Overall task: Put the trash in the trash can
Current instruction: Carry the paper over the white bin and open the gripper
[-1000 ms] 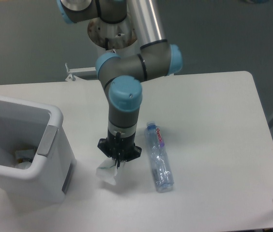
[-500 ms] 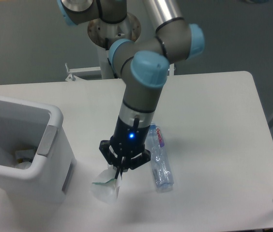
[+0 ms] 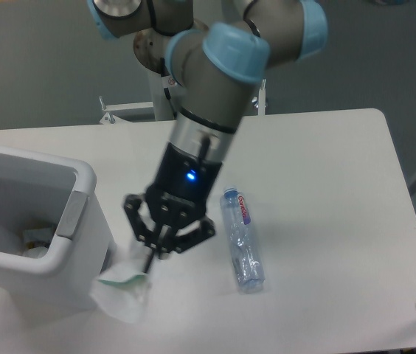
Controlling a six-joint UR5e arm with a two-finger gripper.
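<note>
Below the gripper (image 3: 149,264), pinched shut on its top edge, the carton (image 3: 123,295) dangles beside the bin (image 3: 82,221) at its left and could catch the wall or slip free.

Large white rectangular plastic bin (image 3: 82,243) at table's (image 3: 326,184) left; crumpled white paper carton (image 3: 123,293) just beside its right front; clear plastic bottle (image 3: 241,240) farther right.

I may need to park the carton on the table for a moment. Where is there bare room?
Bare table lies right of the bottle, out to the right edge, and along the far edge behind the arm. It is crowded between the trash can and the bottle, where the pincer holds the carton.
</note>
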